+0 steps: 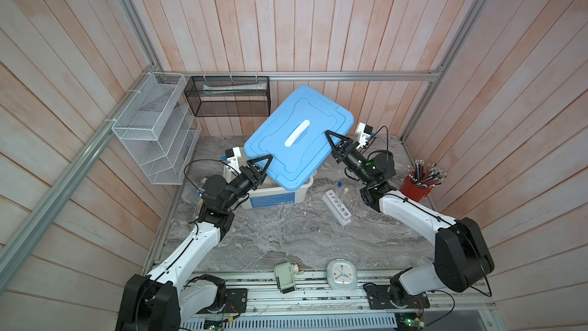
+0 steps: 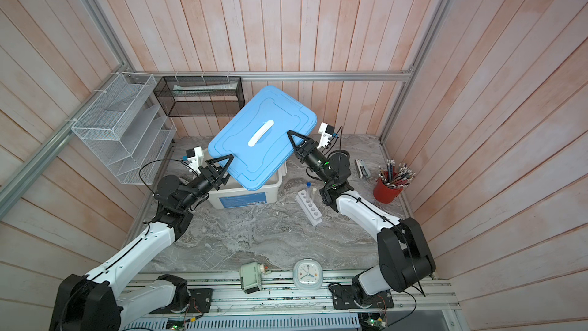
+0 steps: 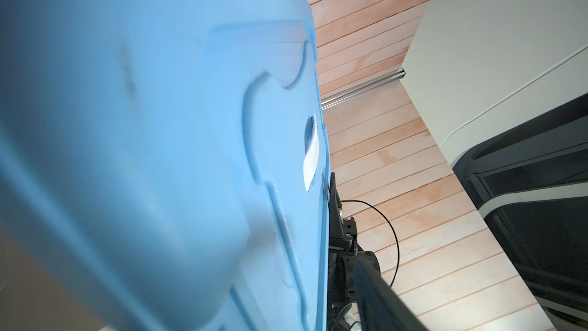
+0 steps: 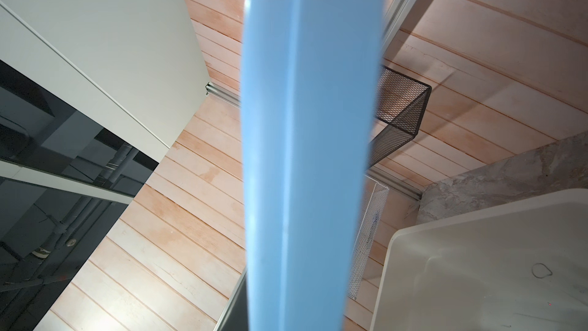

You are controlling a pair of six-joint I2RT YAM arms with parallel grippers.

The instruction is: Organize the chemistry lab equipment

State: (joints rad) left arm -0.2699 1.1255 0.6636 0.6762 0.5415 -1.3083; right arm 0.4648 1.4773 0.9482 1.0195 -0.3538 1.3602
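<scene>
A blue lid (image 1: pixel 299 138) with a white handle hangs tilted above an open white bin (image 1: pixel 276 197). My right gripper (image 1: pixel 331 136) is shut on the lid's right edge; in the right wrist view the lid's rim (image 4: pixel 305 154) runs straight between the jaws. My left gripper (image 1: pixel 262 162) straddles the lid's lower left corner, and its one visible finger (image 3: pixel 381 297) stands off the lid's top face (image 3: pixel 159 122). On the table to the right is a white six-hole rack (image 1: pixel 337 206) holding a blue-capped tube (image 1: pixel 339 184) and a white-capped tube (image 1: pixel 346 190).
A red cup of pencils (image 1: pixel 416 187) stands at the right wall, with a stapler (image 2: pixel 361 168) behind it. A pale clock (image 1: pixel 341 273) and a grey-green device (image 1: pixel 284 277) sit at the front edge. A white wire shelf (image 1: pixel 156 128) and a black mesh basket (image 1: pixel 227 97) hang on the back walls.
</scene>
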